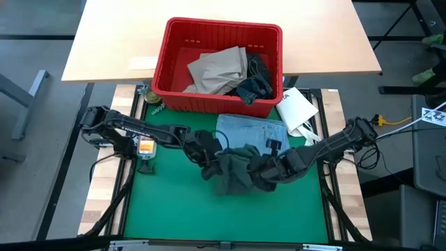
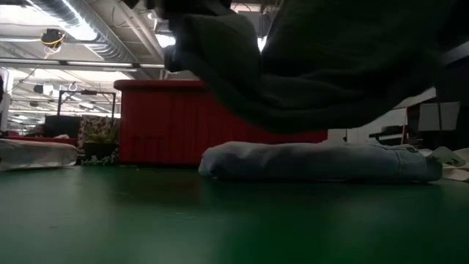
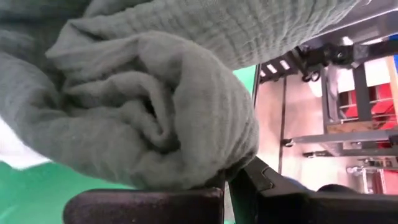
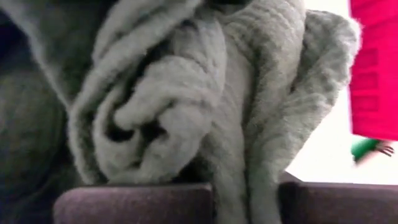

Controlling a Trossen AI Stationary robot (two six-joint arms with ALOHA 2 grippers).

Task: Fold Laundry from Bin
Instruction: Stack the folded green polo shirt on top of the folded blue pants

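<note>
Both grippers are clamped down on the same dark green garment [image 1: 233, 176]. The left gripper [image 1: 208, 165] has its fingers pinched tight on a bunched fold at that side of it, and the right gripper [image 1: 263, 174] is closed on the other side, cloth squeezed between its fingers [image 4: 134, 202] in the wrist view. The garment hangs crumpled between them, lifted clear of the green mat [image 1: 174, 209], and in the low view it sags just above the light blue garment [image 2: 322, 161]. That one lies folded flat on the mat, right in front of the red bin [image 1: 216, 64]. The bin sits at the far edge with tan khaki trousers [image 1: 217, 70] and a dark piece of clothing [image 1: 256, 82] piled inside. A white packet [image 1: 297, 108] lies just beside the bin, toward the right arm's side.
</note>
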